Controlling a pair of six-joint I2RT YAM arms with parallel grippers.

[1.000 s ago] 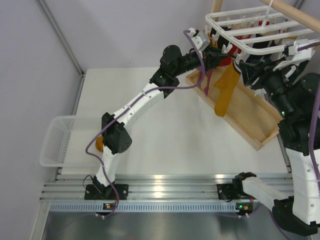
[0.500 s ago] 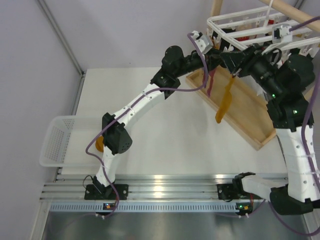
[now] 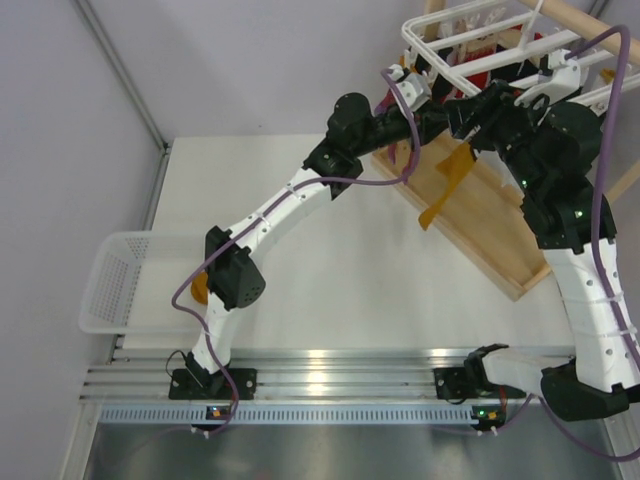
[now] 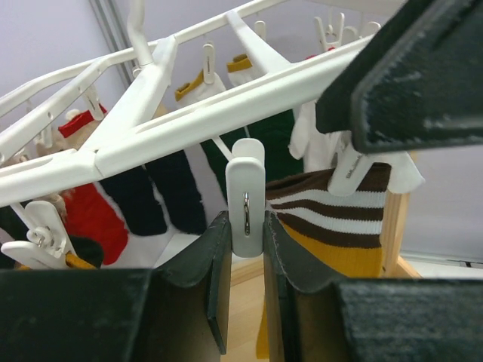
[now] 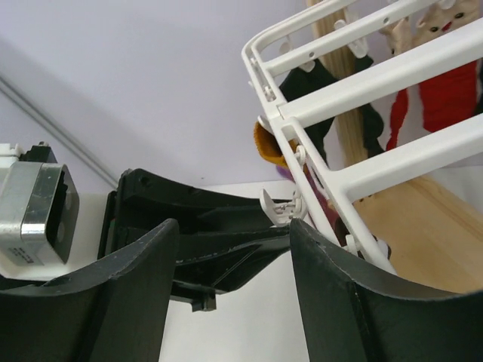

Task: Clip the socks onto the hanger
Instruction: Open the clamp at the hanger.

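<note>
Overhead, both arms reach to the white plastic drying hanger with parallel bars (image 3: 468, 42) at the far right of the white counter (image 3: 340, 270). The left gripper (image 4: 247, 226) is closed tight on a white plastic clip (image 4: 247, 188) that dangles from a hanger bar, one black finger pressed on each side of it.

Just to the right hangs the mustard-yellow sock with a brown-and-white striped cuff (image 4: 343, 241). Its cuff is up at a neighbouring clip (image 4: 352, 170), and in the top view its limp body slants down over the shallow wooden tray (image 3: 490, 235). One black finger of the other arm shows just above that clip.

The right gripper (image 5: 234, 234) stands partly open with nothing between its fingers. Through the gap the left arm's black fingers and the hanger's edge show.

Other clips hold a red sock (image 4: 98, 215), a navy sock (image 4: 177, 188) and a dark green sock (image 4: 279, 143).

A grey-and-white metal block (image 5: 41, 200) sits at the left edge of the right wrist view, and the small print on it is too small to read.

Far to the left, a white mesh basket (image 3: 110, 290) rests on the counter. An orange fabric piece (image 3: 199, 290) shows at its right edge, beside the left arm's elbow.
</note>
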